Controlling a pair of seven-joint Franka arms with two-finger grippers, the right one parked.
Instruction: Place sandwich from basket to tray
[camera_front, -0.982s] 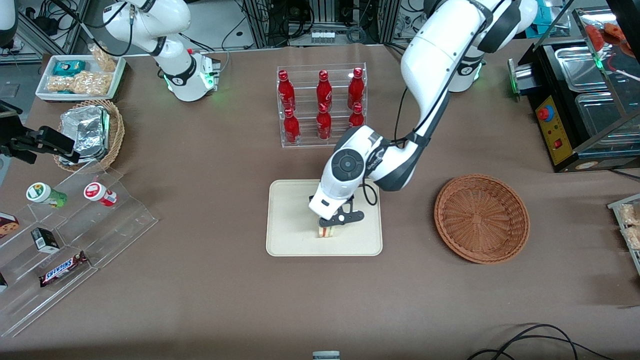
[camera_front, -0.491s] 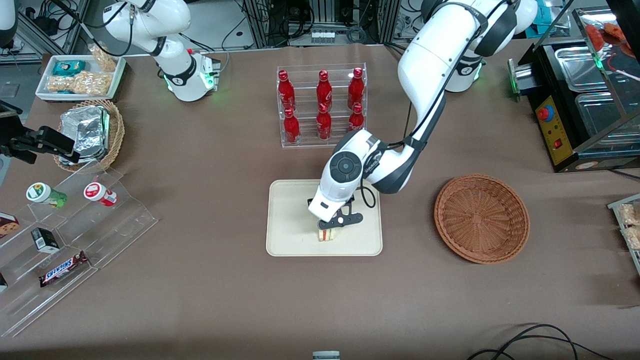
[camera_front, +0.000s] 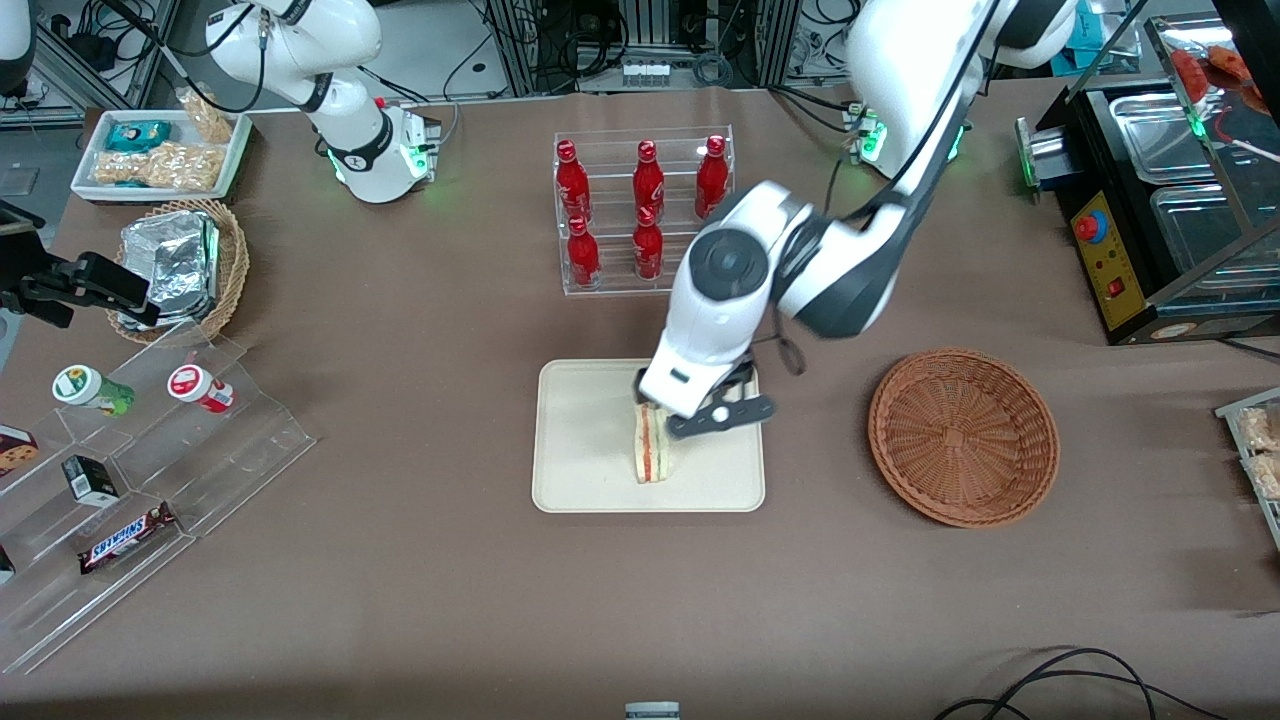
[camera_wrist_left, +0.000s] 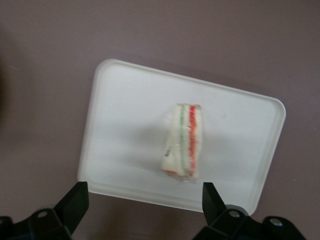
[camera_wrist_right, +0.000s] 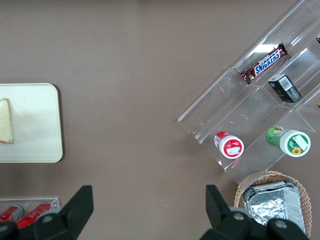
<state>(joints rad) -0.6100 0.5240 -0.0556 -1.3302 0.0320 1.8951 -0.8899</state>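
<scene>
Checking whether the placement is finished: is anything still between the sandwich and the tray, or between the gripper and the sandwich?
Nothing visible. The sandwich already lies on the tray, and the basket is empty. The gripper hangs open above the sandwich with only air between them.

The claw (camera_front: 712, 408) hung over the cream tray (camera_front: 585, 470), and its dark fingers (camera_front: 735, 414) stood apart with nothing between them. Just below it the sandwich (camera_front: 650, 447) stood on edge on the tray, its red and green filling facing up, not touched by the claw. The round reddish wicker basket (camera_front: 963, 436) sat on the brown surface (camera_front: 420, 330) well away from the claw, toward the working arm's end. The clear rack of red bottles (camera_front: 642, 208) stood farther from the front camera than the claw.
</scene>
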